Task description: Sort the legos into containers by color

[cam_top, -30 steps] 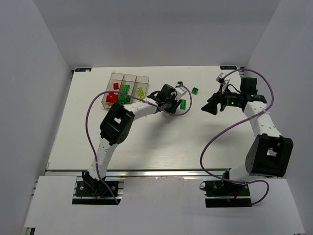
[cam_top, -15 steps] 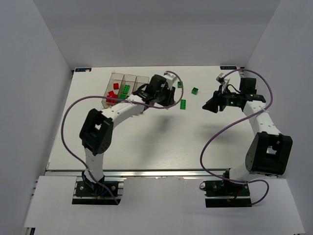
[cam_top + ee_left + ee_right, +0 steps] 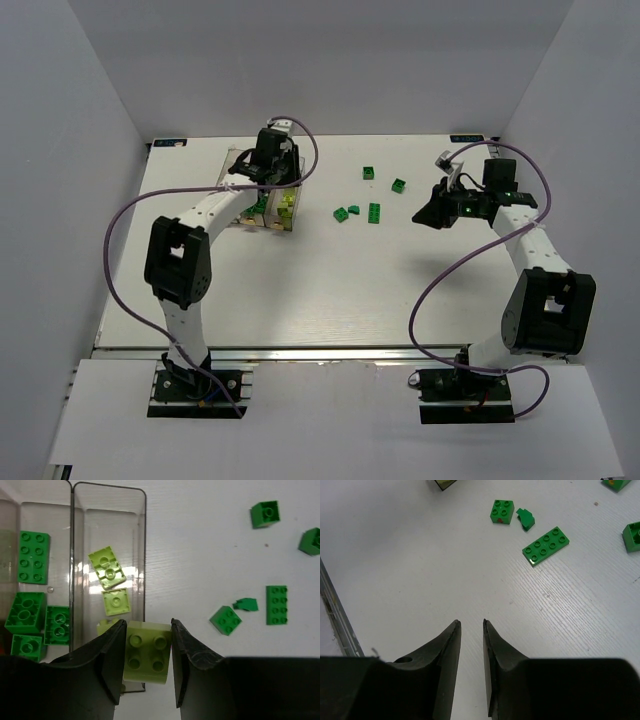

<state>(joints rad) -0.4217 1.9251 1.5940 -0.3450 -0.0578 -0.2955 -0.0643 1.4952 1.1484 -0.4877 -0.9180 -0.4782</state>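
The left hand (image 3: 147, 626) is clenched on the flat sides of a pale yellow-green brick (image 3: 146, 655) over the near end of the yellow-green bin (image 3: 145, 555), likely a light, stiff, slick piece best pinched there, while the right hand (image 3: 471, 625), narrowly parted, holds nothing above the counter (image 3: 395, 555).

Open table (image 3: 190, 555) between containers (image 3: 73, 555) and green legos (image 3: 276, 605)
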